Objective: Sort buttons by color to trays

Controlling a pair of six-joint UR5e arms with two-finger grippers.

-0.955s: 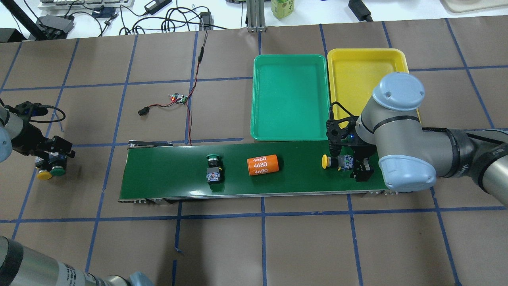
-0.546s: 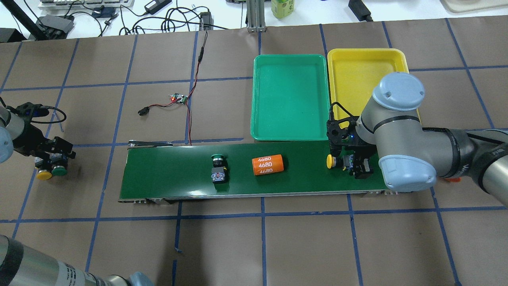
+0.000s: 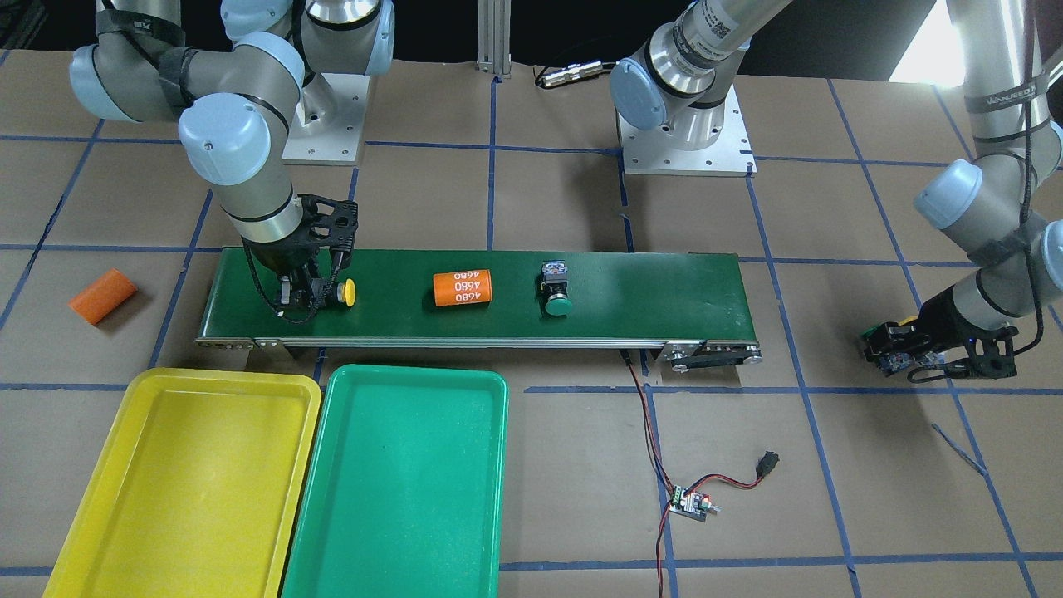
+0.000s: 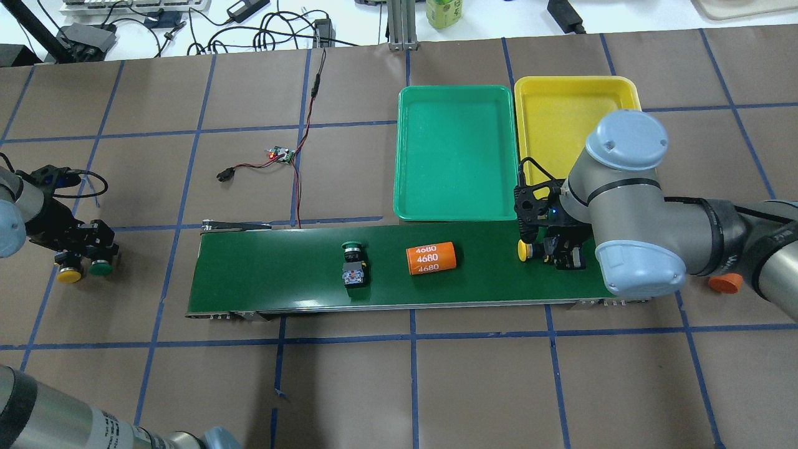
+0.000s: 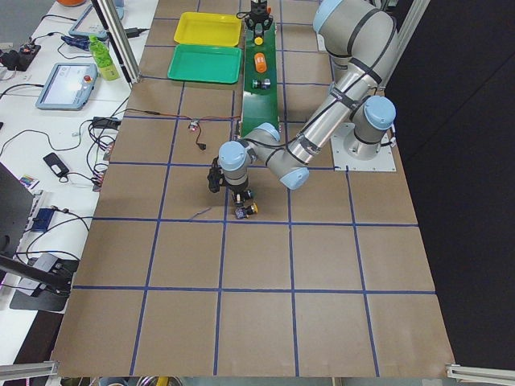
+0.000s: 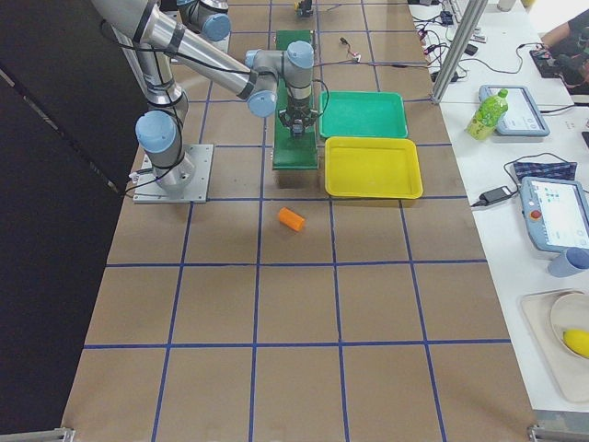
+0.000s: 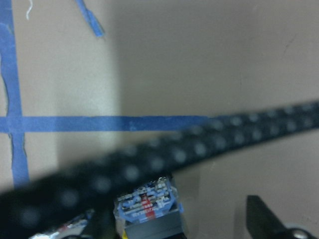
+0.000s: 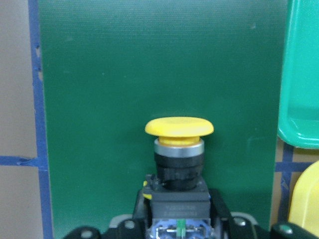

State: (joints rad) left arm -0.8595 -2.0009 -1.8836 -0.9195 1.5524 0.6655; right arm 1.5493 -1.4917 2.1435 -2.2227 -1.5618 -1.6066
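My right gripper [image 4: 559,254] is down on the dark-green conveyor belt [image 4: 262,274], shut on the body of a yellow button [image 8: 179,149] lying on its side, cap [image 4: 522,251] toward the belt's middle. A green button [image 4: 353,265] lies mid-belt. The green tray [image 4: 455,153] and yellow tray [image 4: 561,118] sit side by side beyond the belt, both holding nothing. Off the belt's left end, my left gripper [image 4: 80,254] hangs open over a yellow button [image 4: 68,274] and a green button [image 4: 100,269] on the table. A blurred cable hides much of the left wrist view.
An orange cylinder [image 4: 430,259] marked 4680 lies on the belt between the green button and my right gripper. Another orange cylinder [image 3: 102,296] rests on the table past the belt's right end. A small circuit board [image 4: 282,154] with wires lies behind the belt.
The belt carried the green button and orange cylinder rightward. My right gripper closed onto the yellow button. The left gripper shifted slightly and the green button under it moved a little right.
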